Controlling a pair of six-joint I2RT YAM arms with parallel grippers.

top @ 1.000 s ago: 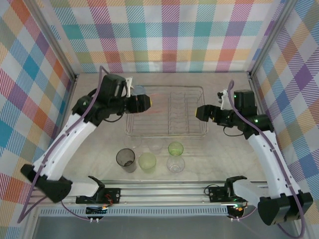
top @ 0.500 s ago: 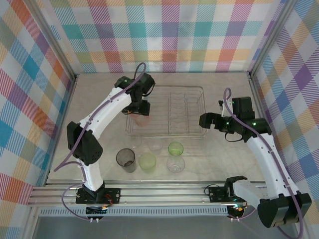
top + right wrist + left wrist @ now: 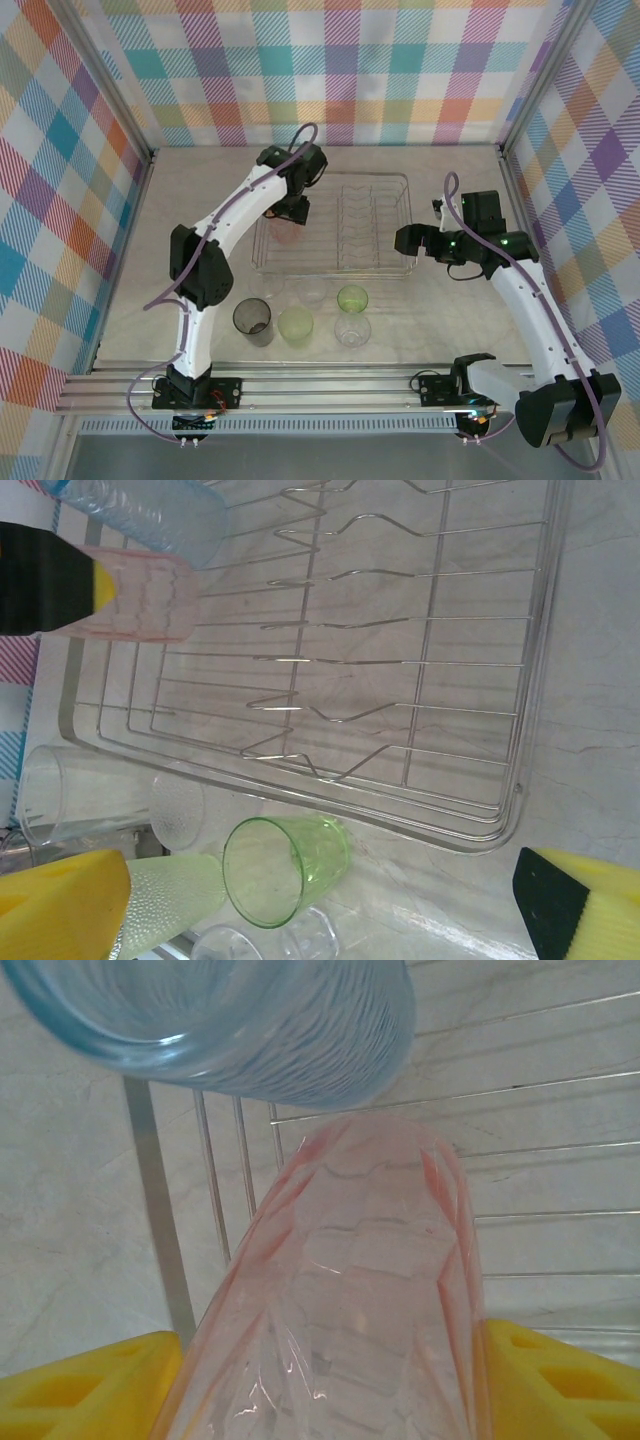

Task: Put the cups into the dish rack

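I'm getting bright, even, diffuse light from above; shadows on the table (image 3: 450,320) are faint and soft. My left wrist feed is soft, with the pink cup (image 3: 350,1290) too close to focus and small glints on its facets. The right wrist feed is crisp on the dish rack (image 3: 430,660) wires.

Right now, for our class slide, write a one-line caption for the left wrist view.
Left gripper holds a pink cup over the dish rack wires, a blue cup just beyond it.

The dish rack (image 3: 335,269) lies open at right; blue cup (image 3: 230,1020) and pink cup (image 3: 350,1290) crowd its left end.
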